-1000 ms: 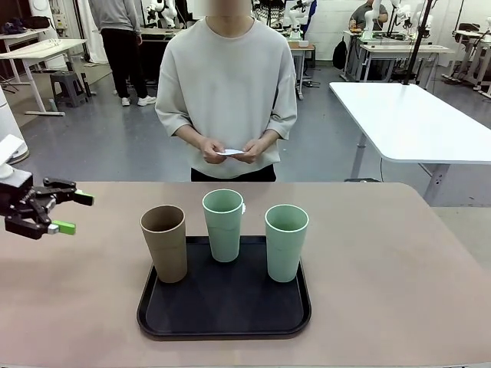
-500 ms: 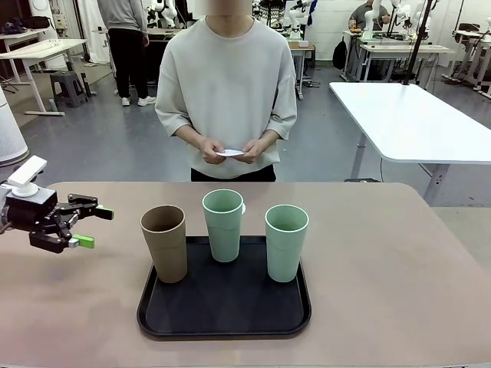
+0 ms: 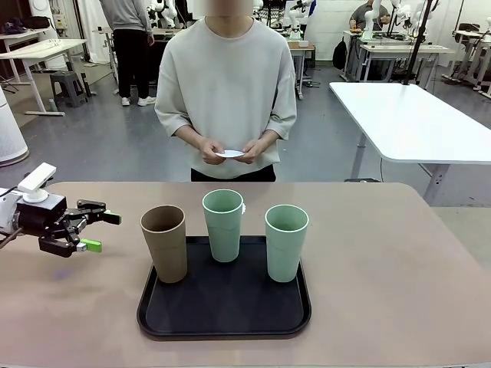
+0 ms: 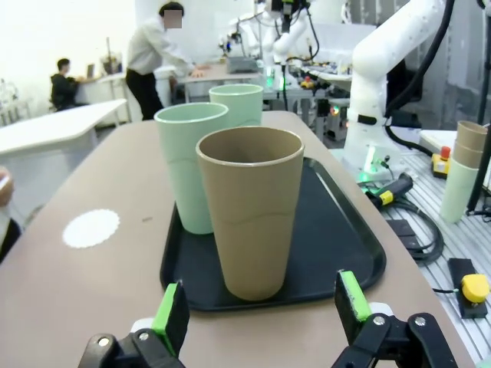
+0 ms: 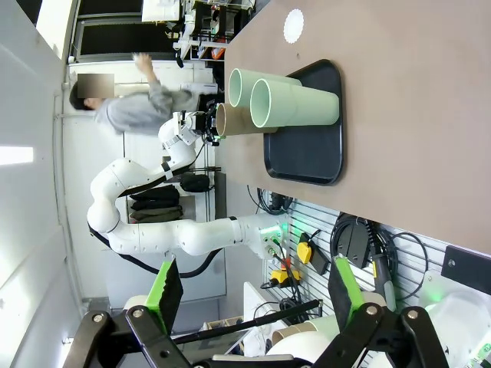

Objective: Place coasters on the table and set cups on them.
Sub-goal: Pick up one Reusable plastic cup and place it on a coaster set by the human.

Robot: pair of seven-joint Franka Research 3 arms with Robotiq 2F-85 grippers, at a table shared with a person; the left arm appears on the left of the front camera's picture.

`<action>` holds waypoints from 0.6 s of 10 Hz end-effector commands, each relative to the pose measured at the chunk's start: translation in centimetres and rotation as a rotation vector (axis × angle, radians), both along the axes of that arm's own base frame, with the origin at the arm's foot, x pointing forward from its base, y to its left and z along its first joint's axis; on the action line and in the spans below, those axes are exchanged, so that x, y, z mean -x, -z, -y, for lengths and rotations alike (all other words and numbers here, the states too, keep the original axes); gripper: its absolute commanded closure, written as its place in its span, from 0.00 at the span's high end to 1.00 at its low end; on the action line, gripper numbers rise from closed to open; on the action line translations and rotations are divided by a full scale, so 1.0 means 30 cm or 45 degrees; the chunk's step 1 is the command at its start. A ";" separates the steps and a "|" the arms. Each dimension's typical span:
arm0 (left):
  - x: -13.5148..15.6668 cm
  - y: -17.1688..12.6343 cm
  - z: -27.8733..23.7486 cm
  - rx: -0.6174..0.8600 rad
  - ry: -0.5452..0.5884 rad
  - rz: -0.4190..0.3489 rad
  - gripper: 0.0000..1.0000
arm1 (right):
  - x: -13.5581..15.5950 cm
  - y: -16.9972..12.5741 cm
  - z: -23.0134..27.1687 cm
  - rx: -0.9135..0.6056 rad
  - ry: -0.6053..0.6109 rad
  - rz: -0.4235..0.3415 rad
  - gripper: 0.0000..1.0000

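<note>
On the black tray [image 3: 222, 310] stand three cups: a brown cup [image 3: 164, 242] at the left and two pale green cups [image 3: 223, 225] [image 3: 285, 242]. My left gripper [image 3: 102, 232] hovers open over the tan table [image 3: 383, 276], a short way left of the brown cup. The left wrist view has that brown cup [image 4: 251, 211] straight ahead of the open fingers [image 4: 173, 307], not touching them. One white coaster [image 4: 91, 228] lies on the table beyond the tray. The person holds another coaster [image 3: 229, 153] in both hands. My right gripper [image 5: 255, 287] is open with nothing in it, far from the tray [image 5: 307, 153].
The person stands at the table's far edge, behind the tray. A glossy white table [image 3: 414, 115] is at the back right. Bare tabletop lies to both sides of the tray. In the left wrist view, the other arm's base [image 4: 376, 100] rises beside the table's right edge.
My left gripper has moved right, in over the table toward the brown cup, staying open. The cups, tray and the person's hands have not moved.
</note>
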State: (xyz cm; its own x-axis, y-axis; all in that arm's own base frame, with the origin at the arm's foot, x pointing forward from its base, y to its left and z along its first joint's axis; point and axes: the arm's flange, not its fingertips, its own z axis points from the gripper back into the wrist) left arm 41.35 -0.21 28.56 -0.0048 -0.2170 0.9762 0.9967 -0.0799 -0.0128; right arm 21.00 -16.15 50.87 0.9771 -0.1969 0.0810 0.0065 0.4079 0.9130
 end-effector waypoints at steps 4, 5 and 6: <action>0.000 0.000 -0.001 0.000 -0.001 0.000 1.00 | -0.006 -0.003 -0.002 -0.029 0.000 0.010 1.00; -0.011 0.003 0.024 -0.002 0.028 -0.002 1.00 | -0.006 -0.003 -0.002 -0.029 0.000 0.010 1.00; -0.022 0.013 0.056 -0.016 0.025 0.001 1.00 | -0.006 -0.003 -0.002 -0.029 0.000 0.010 1.00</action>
State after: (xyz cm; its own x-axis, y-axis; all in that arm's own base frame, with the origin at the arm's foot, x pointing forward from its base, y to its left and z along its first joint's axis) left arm 41.42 -0.88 28.43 -0.0064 -0.2195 0.9756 0.9953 -0.0952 -0.0149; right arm 21.00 -16.15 50.87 0.9771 -0.1969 0.0810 0.0065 0.4079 0.9130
